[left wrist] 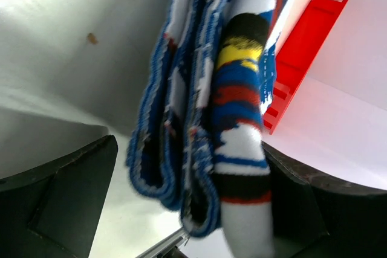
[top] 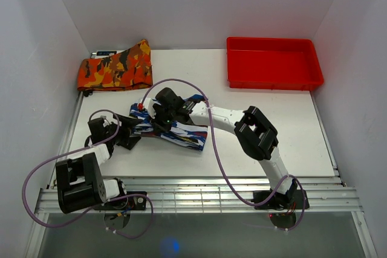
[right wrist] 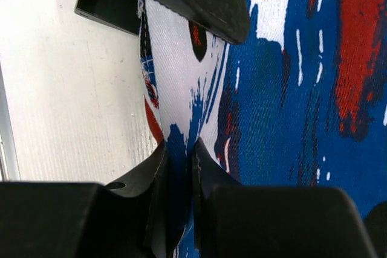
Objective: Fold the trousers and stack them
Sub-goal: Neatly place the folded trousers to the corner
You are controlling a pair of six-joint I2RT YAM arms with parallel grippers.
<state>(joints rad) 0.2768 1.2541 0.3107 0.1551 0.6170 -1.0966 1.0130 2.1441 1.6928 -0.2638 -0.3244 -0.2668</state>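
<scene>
The trousers (top: 176,130), blue and white print with red patches, lie bunched in a band across the middle of the table. My right gripper (top: 159,114) is over their far left part and is shut on a raised fold of the fabric (right wrist: 179,155). My left gripper (top: 129,135) is at the trousers' left end. In the left wrist view its fingers (left wrist: 66,200) stand wide apart, with several folded layers and hems of the trousers (left wrist: 236,119) hanging between them. The cloth lies against the right finger and looks loose, not squeezed.
A folded orange, red and black camouflage garment (top: 115,70) lies at the back left corner. A red tray (top: 273,63) stands at the back right and shows in the left wrist view (left wrist: 302,46). Purple cables loop over the table. A metal rail (top: 199,194) runs along the near edge.
</scene>
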